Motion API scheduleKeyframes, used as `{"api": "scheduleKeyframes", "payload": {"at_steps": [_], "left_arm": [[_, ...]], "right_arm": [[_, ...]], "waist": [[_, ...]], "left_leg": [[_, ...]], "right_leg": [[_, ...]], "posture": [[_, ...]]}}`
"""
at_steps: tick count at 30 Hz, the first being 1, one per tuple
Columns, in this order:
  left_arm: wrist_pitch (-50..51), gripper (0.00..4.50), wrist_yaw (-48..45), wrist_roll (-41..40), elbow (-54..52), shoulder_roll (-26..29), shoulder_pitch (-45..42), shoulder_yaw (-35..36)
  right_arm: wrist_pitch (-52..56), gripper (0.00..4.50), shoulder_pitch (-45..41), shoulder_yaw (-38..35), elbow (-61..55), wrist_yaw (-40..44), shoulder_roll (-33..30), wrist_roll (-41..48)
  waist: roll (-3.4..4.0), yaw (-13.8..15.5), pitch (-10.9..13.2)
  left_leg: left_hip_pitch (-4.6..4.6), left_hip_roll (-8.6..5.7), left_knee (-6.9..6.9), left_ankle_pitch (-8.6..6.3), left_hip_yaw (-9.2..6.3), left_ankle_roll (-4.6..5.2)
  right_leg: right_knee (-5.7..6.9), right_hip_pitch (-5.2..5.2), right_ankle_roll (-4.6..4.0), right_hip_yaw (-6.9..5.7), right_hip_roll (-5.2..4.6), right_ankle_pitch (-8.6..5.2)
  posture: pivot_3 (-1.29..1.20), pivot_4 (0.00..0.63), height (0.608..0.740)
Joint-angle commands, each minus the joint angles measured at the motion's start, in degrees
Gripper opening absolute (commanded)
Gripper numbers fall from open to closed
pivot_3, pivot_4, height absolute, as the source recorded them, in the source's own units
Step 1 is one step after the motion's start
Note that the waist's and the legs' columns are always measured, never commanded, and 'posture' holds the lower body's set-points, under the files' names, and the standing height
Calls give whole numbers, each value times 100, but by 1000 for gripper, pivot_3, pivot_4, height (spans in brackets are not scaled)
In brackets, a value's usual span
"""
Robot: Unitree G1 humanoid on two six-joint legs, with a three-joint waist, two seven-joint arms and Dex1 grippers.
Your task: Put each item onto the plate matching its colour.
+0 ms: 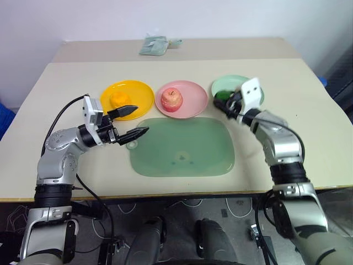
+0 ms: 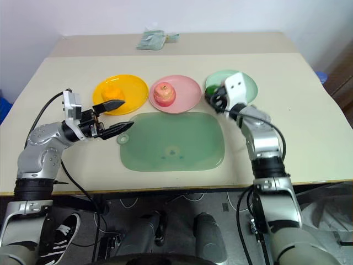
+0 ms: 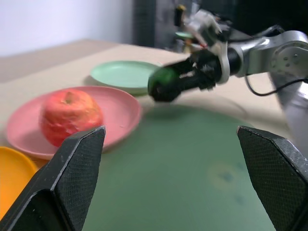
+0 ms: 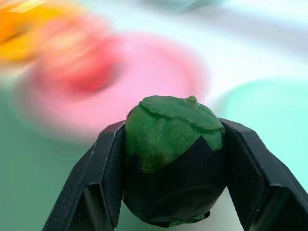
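Green fruit: the small dark green round fruit (image 4: pixel 171 139) is squeezed between the two black fingers of the right gripper (image 1: pixel 225 105). It hangs in the air right at the near edge of the pale mint green round plate (image 1: pixel 226 84).
Right gripper: its fingers are clenched on the green fruit, one on each side.
Left gripper: the left gripper (image 1: pixel 132 121) has its fingers spread wide with nothing in them. It hovers by the near edge of the yellow-orange round plate (image 1: pixel 140 91).
Done so far: the lumpy orange fruit (image 1: pixel 120 99) sits on the yellow-orange plate. The pink-red apple (image 1: pixel 171 98) sits on the pink round plate (image 1: pixel 193 105). So only the green fruit seems left.
Big mat: the large see-through green mat (image 1: pixel 182 148) is not a plate, so the fruit should not go there.
How to do it well: I think the right gripper should carry the fruit over the middle of the mint plate, go down low, then let go softly.
Watch out: the fruit is round, so it could roll off the shallow plate if dropped from high up.
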Motion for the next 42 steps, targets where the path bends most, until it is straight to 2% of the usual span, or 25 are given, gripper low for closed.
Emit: {"api": "scheduleKeyframes", "payload": {"at_steps": [1, 5, 8, 11, 13, 16, 20, 22, 24, 29, 31, 35, 42], "left_arm": [[-39, 4500, 275, -83, -223, -84, -51, 125], [-17, 4500, 559, 79, -268, -136, -19, 50], [-35, 4500, 758, 136, -390, -172, 39, 21], [-77, 4500, 880, 185, -489, -176, 108, 31], [-58, 4500, 901, 173, -544, -169, 153, 25], [-62, 4500, 888, 124, -566, -159, 195, 55], [-152, 4500, 731, 56, -494, -109, 199, 131], [-196, 4500, 578, 27, -470, -55, 248, 152], [-234, 4500, 505, 46, -464, -25, 299, 141], [-316, 4500, 315, 102, -461, 105, 518, 106], [-167, 4500, 143, -48, -570, 212, 685, 131], [-67, 4500, 44, -140, -719, 308, 968, 147], [-54, 4500, -69, -38, -742, 275, 1083, -27]], "right_arm": [[-1067, 2778, -826, -256, 1740, -938, -26, -376], [-1910, 2778, -1562, -165, 3533, -1510, -77, -746], [-2316, 2778, -1860, -96, 4320, -1502, -70, -909], [-2562, 3569, -2002, -108, 4660, -1398, -71, -954], [-2683, 4463, -2057, -155, 4706, -1346, -89, -932], [-3074, 4463, -2052, -307, 4523, -997, -120, -742], [-3270, 4463, -1685, -676, 3443, 563, -1, 180], [-2917, 4463, -1099, -510, 2185, 1580, 48, 679], [-2420, 4463, -504, -357, 1001, 2227, -33, 1065], [-930, 4463, 983, 7, -1513, 3336, -759, 1777], [-790, 4463, 1537, 110, -2204, 3796, -1149, 1863], [-542, 4463, 2274, 179, -2978, 4028, -1528, 1909], [-295, 4463, 2345, 129, -3196, 3502, -1386, 1795]], "waist": [[0, -16, 0], [0, -24, 0], [0, -42, 0], [1, -44, 1], [1, -45, 1], [2, -46, 1], [5, -37, 3], [4, -33, 2], [3, -27, 2], [6, 17, 3], [6, 10, 3], [7, -14, 2], [7, 18, 2]], "left_leg": [[2, 0, 0, 0, 2, 0], [2, -1, -14, 3, 6, -2], [2, -1, -21, 12, 10, -17], [2, -1, -22, 16, 11, -22], [2, -1, -22, 15, 11, -21], [2, -1, -22, 11, 10, -14], [3, -1, -21, 6, 11, -6], [3, -1, -21, 5, 8, -5], [5, 1, -19, 5, 3, -5], [9, -1, -15, 2, 3, -1], [9, -1, -17, 1, 3, -1], [17, 5, -24, 0, 3, -3], [16, 4, -24, -1, 5, -3]], "right_leg": [[0, 1, 0, 0, 1, 0], [-5, -3, 0, 1, 8, 0], [-6, -6, 0, 3, 9, 0], [-6, -6, 0, 5, 10, 0], [-5, -6, 0, 5, 12, 0], [-5, -6, 0, 5, 13, 0], [-5, -5, 0, 5, 13, 0], [-6, -3, 1, 3, 14, 0], [-7, 1, 1, 0, 13, 0], [-8, 6, 1, 2, 1, 0], [-9, 6, 0, 5, -5, 0], [-15, 9, -3, 9, -7, -1], [-18, 8, -3, 9, -14, -1]], "posture": [[0, 150, 740], [0, 150, 740], [0, 150, 740], [0, 150, 740], [0, 150, 740], [0, 150, 740], [0, 150, 740], [0, 150, 740], [0, 150, 740], [0, 150, 740], [0, 150, 740], [0, 150, 740], [0, 150, 740]]}}
